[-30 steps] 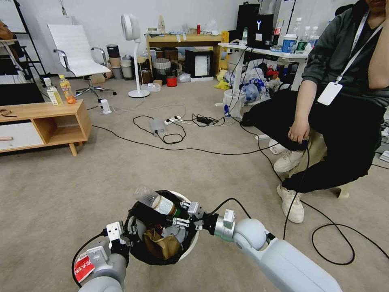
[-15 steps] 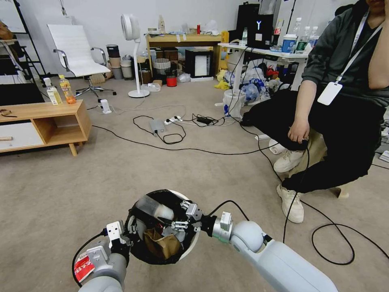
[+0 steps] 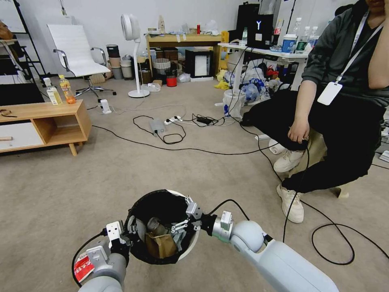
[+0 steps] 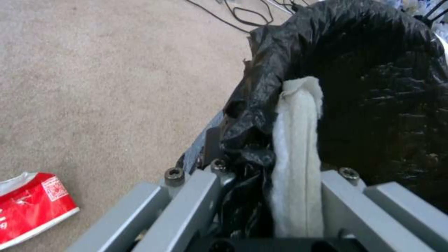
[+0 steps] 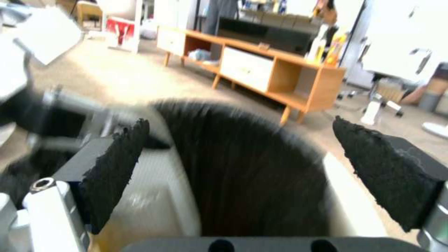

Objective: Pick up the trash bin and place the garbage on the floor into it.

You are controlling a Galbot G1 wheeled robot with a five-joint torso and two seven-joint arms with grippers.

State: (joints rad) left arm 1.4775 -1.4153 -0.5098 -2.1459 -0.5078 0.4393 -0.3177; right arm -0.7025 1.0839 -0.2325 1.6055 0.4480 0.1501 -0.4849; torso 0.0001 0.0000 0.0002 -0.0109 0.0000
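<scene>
Both arms reach forward from the bottom edge of the head view. The left gripper, at lower left of centre, has its fingers clamped together on a rim, one finger on each side. The right arm comes in from the lower right, wrist roughly level, and the right gripper near bottom centre has its pads spread wide apart, grasping nothing.

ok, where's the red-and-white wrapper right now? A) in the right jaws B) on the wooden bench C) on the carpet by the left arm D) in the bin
C: the wrapper lies on the carpet beside the left arm, outside the bin.
</scene>
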